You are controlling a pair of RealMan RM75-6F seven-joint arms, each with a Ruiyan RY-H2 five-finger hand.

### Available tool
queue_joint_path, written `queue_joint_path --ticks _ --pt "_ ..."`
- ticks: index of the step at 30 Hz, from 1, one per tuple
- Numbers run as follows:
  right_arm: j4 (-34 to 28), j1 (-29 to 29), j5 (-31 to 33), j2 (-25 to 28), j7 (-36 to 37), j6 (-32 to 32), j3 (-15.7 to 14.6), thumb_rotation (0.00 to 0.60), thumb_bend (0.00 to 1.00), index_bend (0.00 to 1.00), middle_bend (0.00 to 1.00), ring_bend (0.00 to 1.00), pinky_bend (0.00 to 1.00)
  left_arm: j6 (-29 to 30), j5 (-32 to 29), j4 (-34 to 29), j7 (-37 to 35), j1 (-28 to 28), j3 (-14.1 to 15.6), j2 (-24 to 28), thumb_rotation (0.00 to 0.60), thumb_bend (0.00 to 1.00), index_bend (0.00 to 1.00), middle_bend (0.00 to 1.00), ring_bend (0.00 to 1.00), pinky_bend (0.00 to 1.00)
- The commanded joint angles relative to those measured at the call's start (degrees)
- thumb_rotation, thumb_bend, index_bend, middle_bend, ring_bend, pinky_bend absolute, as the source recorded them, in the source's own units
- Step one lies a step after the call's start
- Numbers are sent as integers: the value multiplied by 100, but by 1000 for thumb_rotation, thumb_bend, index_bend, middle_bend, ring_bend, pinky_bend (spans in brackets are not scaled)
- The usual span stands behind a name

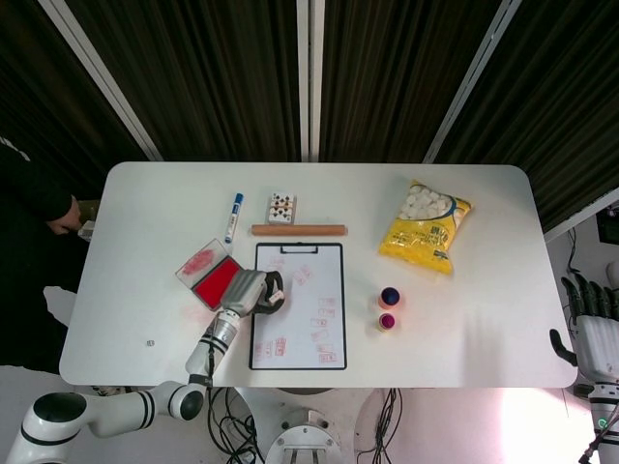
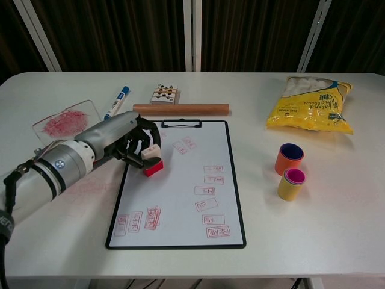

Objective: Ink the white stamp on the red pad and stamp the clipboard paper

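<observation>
White desk before dark slatted wall. Left hand clamps the white stamp, red face tilted low over the upper-left corner of the clipboard paper, presumably poised for a fresh print clear of existing marks. Red pad just beside the clipboard. Chest view alone shows the stamp's tilt; head view alone shows the right hand, empty, fingers apart, off the desk edge.

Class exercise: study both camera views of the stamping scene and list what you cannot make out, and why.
- Stamp face: both views, turned down; contact with the paper unclear.
- Red pad: chest view, hidden behind the left hand.
- Right hand: head view, cut by the frame edge; absent from chest view.
- Stamped marks' text: head view, too small.
</observation>
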Motion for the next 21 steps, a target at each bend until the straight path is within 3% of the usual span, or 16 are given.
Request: queue_joint_path --ticks 1,10,17,21 --pt "-1 -4 1 3 -5 7 0 600 284 0 0 0 0 18 48 43 -50 28 -3 -22 600 387 635 710 792 917" --pt "-30 -15 -20 17 -21 33 -3 600 284 0 0 0 0 59 112 -120 -202 55 -155 72 600 390 638 711 793 919" --pt "-50 -1 -45 26 -11 32 5 600 284 0 0 0 0 189 62 -1272 -118 93 -453 746 600 390 637 711 793 921" --pt "-46 21 -52 11 -20 -18 -8 600 284 0 0 0 0 312 1 -1970 118 200 -452 1196 600 390 637 711 793 921"
